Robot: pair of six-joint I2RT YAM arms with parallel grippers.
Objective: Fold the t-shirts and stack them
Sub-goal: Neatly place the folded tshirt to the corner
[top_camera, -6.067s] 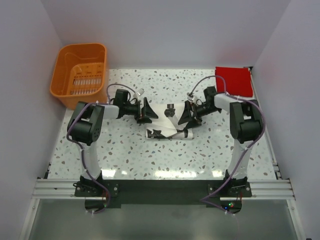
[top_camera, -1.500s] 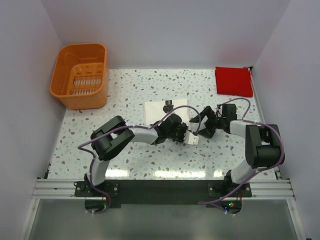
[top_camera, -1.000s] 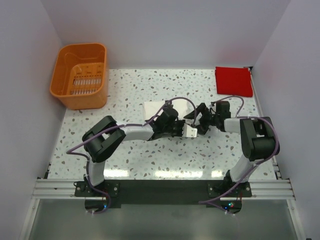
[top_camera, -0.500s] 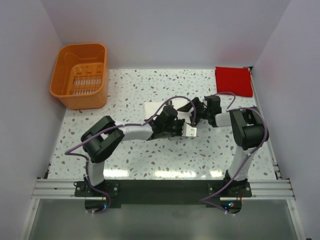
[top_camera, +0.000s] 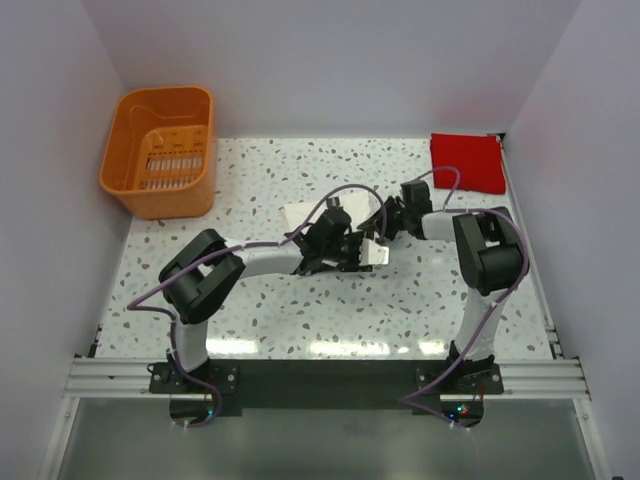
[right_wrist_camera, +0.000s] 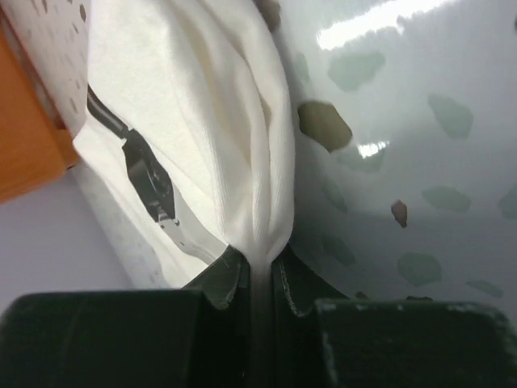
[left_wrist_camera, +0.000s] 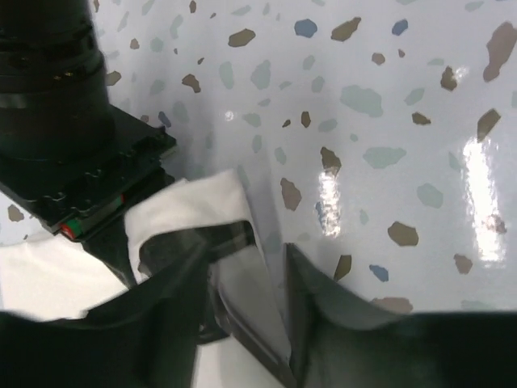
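Note:
The cream-white t-shirt [top_camera: 298,215] lies folded at mid-table, mostly hidden under both grippers. My right gripper [top_camera: 378,235] is shut on a bunched fold of the white t-shirt [right_wrist_camera: 202,105]; the right wrist view shows the cloth pinched between the right gripper [right_wrist_camera: 260,267] jaws. My left gripper [top_camera: 353,251] sits right against it with its jaws apart. In the left wrist view a shaded strip of the white t-shirt [left_wrist_camera: 194,206] still lies between the left gripper [left_wrist_camera: 246,323] fingers. The red t-shirt [top_camera: 467,162] lies as a flat square at the far right corner.
An orange slotted basket [top_camera: 160,150] stands at the far left corner. The speckled tabletop [top_camera: 300,310] is bounded by pale walls on the left, back and right. The right arm's black body [left_wrist_camera: 56,97] fills the upper left of the left wrist view.
The right gripper has lowered onto the white t-shirt's edge and shut on it. The left gripper, shut on that edge before, has parted its jaws.

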